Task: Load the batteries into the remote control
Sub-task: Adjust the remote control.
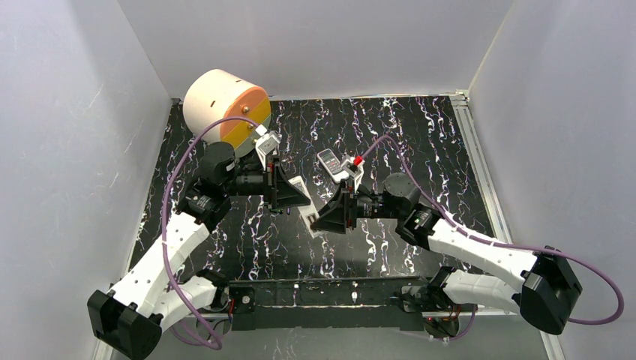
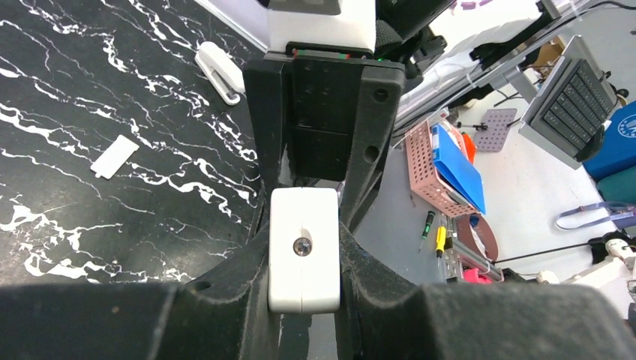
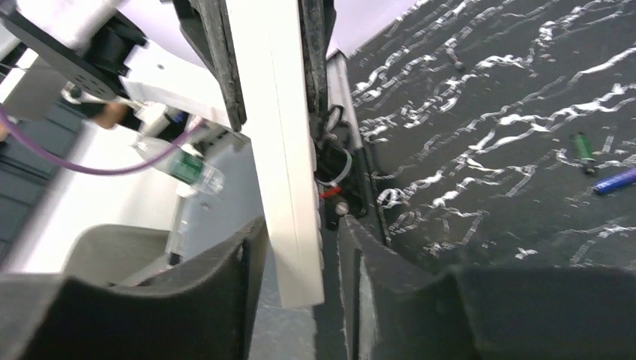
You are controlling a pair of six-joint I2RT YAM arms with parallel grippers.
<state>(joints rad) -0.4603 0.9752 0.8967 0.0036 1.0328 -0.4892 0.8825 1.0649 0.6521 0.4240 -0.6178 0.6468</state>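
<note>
Your left gripper (image 2: 304, 247) pinches one end of the slim white plastic remote control (image 2: 304, 274). Its long axis runs straight into the right gripper (image 3: 300, 259), jaws spread loosely around it. The dark green battery (image 3: 582, 147) and purple battery (image 3: 616, 180) lie on the black white-veined tabletop (image 3: 487, 90), well apart from the remote.

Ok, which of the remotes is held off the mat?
The plain white remote: it is clamped end-on in the jaws of the left gripper, clear of the mat. The grey buttoned remote lies flat on it.
</note>
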